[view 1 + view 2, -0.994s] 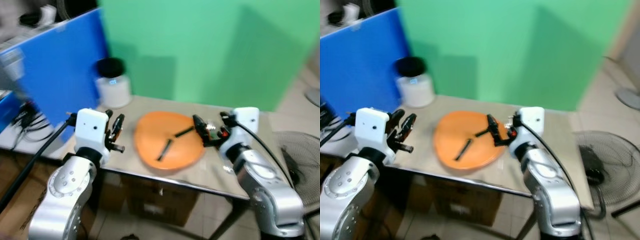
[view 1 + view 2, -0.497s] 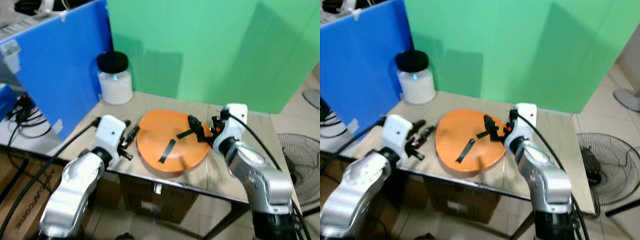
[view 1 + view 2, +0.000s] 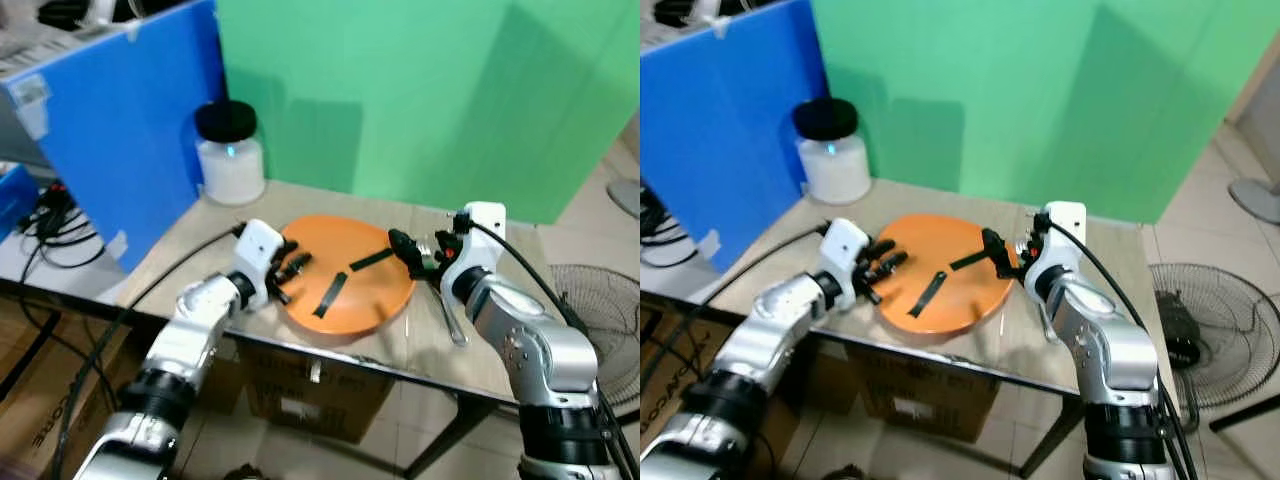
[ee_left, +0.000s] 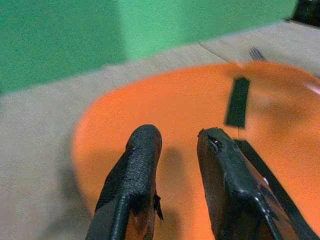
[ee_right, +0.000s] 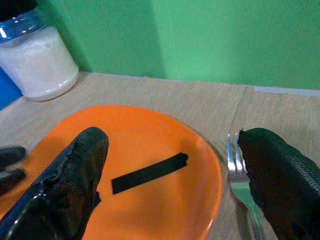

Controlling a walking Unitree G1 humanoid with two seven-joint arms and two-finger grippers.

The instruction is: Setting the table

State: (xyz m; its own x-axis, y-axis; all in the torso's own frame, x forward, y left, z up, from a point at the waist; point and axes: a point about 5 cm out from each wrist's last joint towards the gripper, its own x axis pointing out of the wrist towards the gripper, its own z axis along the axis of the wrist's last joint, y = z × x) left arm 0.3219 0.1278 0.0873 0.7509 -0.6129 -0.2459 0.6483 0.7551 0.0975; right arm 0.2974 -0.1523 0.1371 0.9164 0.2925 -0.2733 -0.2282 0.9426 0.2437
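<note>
The orange plate (image 3: 345, 288) lies near the middle of the beige worktop (image 3: 500, 340), towards its near edge. Two black strips (image 3: 331, 295) are on the plate's face, one near the centre and one towards the far right. A silver fork (image 3: 450, 318) lies on the worktop just beside the plate's right rim, tines pointing away from the robot.

The left end effector (image 3: 292, 268) is at the plate's left rim, fingers (image 4: 131, 185) reaching over the orange surface with a narrow gap between them and nothing held. The right end effector (image 3: 410, 252) is over the plate's far right rim, fingers (image 5: 75, 175) spread wide and empty, with the rim and the fork's tines between them in the wrist view.

A white jar with a black lid (image 3: 230, 155) stands at the far left corner of the worktop, well apart from the plate, beside a blue panel (image 3: 110, 140). A green wall (image 3: 420, 100) stands behind. A floor fan (image 3: 600, 320) lies on the floor at right.
</note>
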